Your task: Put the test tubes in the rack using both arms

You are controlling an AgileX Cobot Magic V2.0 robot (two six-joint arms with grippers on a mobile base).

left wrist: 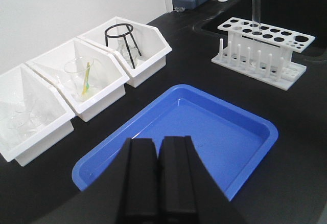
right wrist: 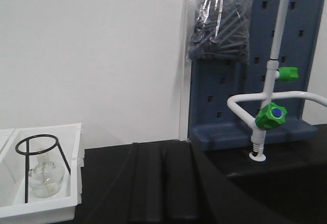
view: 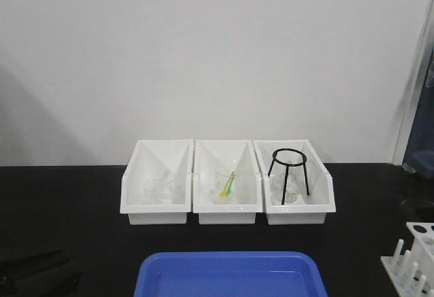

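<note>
A small white plastic test-tube rack (left wrist: 261, 51), its top plate pierced with round holes and a row of upright white pegs along its near side, is seen in the left wrist view standing on the black worktop (left wrist: 194, 65), well apart from the three white bins. One slim clear glass test tube (left wrist: 256, 14) is held upright in a hole of the rack's top plate, its open rim well above the plate. In the front-facing view only a corner of the rack is caught at the lower right edge. A shallow blue rectangular plastic tray (left wrist: 179, 132) lies on the worktop between the bins and the left gripper (left wrist: 157, 183), whose black fingers are pressed together with nothing between them, above the tray's near edge. The right gripper (right wrist: 163, 183) is likewise shown with its black fingers pressed together and nothing gripped, over the dark worktop near a white laboratory tap with green handles (right wrist: 268, 114). Three white plastic bins (view: 227, 185) are set side by side against the white wall: clear glassware is held in the left one, a clear glass beaker with a yellow-green stick (view: 227, 187) in the middle one, and a black wire tripod stand (view: 289, 171) over a small clear glass flask in the right one.
</note>
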